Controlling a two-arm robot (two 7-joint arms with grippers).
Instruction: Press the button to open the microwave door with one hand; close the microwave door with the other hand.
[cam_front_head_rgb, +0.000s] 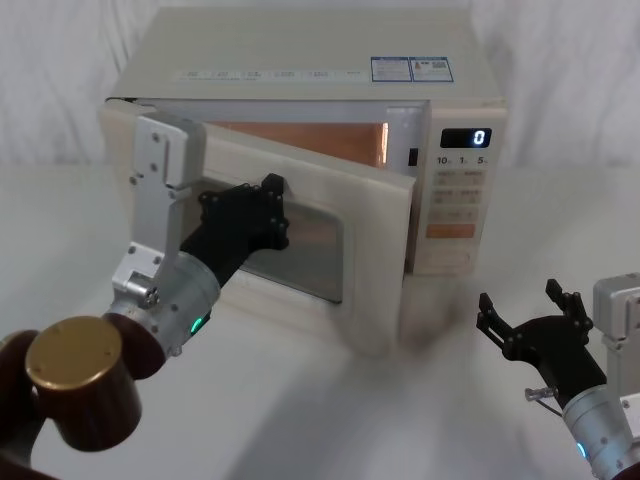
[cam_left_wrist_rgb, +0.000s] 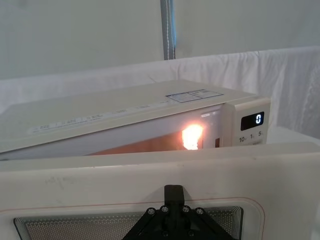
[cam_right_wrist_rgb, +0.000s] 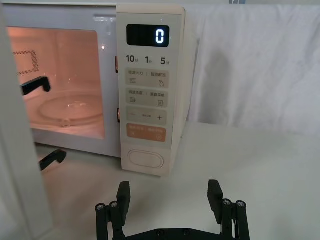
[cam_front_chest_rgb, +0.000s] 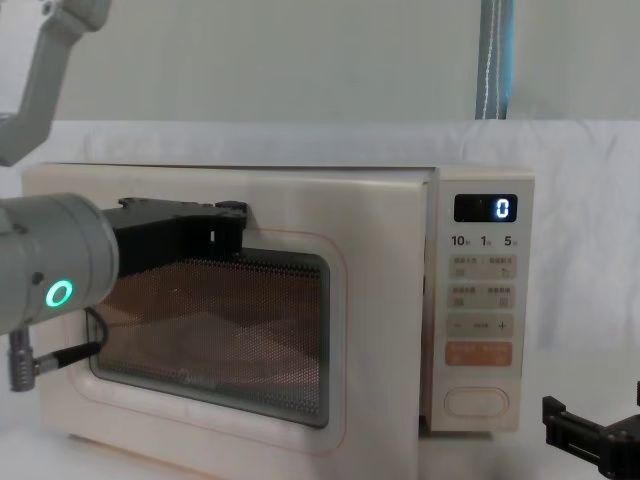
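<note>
The cream microwave (cam_front_head_rgb: 300, 50) stands at the back of the table, its display (cam_front_head_rgb: 466, 137) showing 0. The microwave door (cam_front_head_rgb: 375, 260) hangs partly open, and the inside is lit (cam_right_wrist_rgb: 70, 107). My left gripper (cam_front_head_rgb: 270, 200) is shut, with its tip against the outside of the door's dark window (cam_front_chest_rgb: 250, 330); the left wrist view has the same tip (cam_left_wrist_rgb: 173, 192) at the door panel (cam_left_wrist_rgb: 150, 180). My right gripper (cam_front_head_rgb: 528, 310) is open and holds nothing, low over the table a short way in front of the button (cam_right_wrist_rgb: 146, 159), which sits at the bottom of the control strip (cam_front_head_rgb: 452, 262).
A white cloth covers the table (cam_front_head_rgb: 420, 400), and white drapes hang behind. My left arm's brown and gold joint (cam_front_head_rgb: 75, 380) fills the lower left of the head view. Bare table lies in front of the microwave, between the two arms.
</note>
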